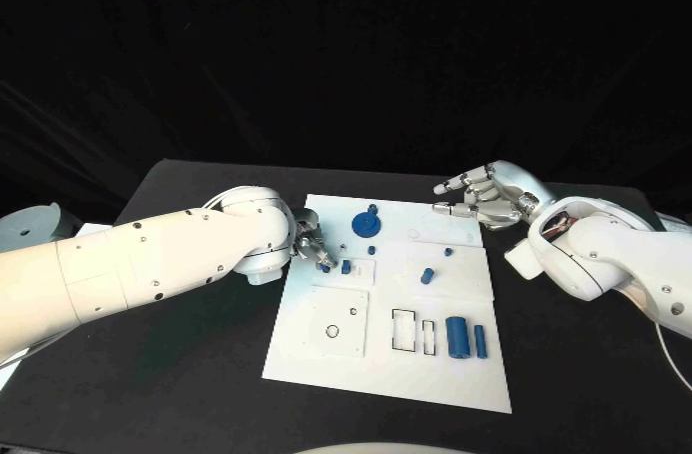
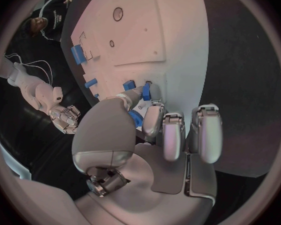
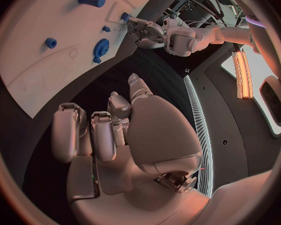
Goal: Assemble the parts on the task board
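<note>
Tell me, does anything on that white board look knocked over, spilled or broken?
Nothing stands out. The white task board lies flat on the black table, small blue parts spread over it. The left hand holds one blue piece; the right hand hovers empty.
</note>
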You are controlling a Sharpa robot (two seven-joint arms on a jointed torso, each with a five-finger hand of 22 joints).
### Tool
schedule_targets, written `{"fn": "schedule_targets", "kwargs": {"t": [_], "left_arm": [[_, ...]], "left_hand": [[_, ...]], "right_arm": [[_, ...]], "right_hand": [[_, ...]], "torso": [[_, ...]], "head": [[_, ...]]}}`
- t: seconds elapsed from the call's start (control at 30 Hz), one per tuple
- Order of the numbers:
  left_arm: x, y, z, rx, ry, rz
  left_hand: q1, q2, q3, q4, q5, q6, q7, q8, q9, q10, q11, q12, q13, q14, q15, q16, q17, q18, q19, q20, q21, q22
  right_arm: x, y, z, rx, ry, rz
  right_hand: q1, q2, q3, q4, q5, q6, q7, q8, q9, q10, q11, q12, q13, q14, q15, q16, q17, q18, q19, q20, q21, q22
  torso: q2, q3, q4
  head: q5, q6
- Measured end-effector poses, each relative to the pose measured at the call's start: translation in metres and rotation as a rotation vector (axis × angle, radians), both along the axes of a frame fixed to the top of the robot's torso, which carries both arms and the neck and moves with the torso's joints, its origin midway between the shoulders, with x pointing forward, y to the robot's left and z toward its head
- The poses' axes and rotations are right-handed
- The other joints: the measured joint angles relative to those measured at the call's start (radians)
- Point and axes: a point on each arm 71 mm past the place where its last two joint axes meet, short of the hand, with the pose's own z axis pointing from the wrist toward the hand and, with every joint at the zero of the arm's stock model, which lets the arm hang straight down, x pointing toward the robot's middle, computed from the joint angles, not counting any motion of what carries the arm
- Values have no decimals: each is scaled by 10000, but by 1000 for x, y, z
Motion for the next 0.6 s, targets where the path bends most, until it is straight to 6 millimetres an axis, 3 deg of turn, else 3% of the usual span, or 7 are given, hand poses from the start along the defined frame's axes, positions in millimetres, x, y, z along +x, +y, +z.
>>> {"fn": "schedule_targets", "kwargs": {"t": [0.6], "left_arm": [[-5, 0, -2, -275, -359, 258]], "left_hand": [[46, 46, 29, 27, -17, -71, 35, 19, 10, -3, 3, 2, -2, 0, 0, 0, 0, 0, 0, 0, 0, 0]], "right_arm": [[0, 0, 0, -6, -4, -2]], "right_hand": [[-41, 41, 0, 0, 0, 0, 0, 0, 0, 0, 0, 0, 2, 0, 0, 0, -2, 1, 0, 0, 0, 0]], "torso": [[-3, 6, -6]], "head": [[20, -15]]}}
